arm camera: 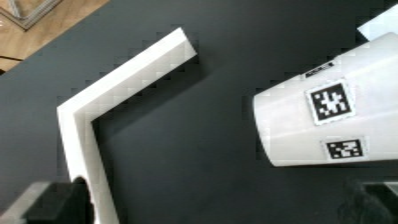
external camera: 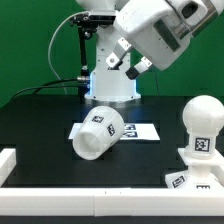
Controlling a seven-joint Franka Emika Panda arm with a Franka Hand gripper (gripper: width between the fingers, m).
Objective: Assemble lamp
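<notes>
Exterior view: hanging empty, jaws parted, gripper well above the shade, lying on its side below, long axis running level; bulb sitting on base off to the exterior view's right.

Wrist view: showing fingertips spread wide, shade lying ahead and aside.

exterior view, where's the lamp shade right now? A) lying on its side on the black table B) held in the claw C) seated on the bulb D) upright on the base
A: the shade lies tipped on its side on the black table, next to the marker board, while the claw hangs above it holding nothing and the bulb stands apart at the exterior view's right.
</notes>
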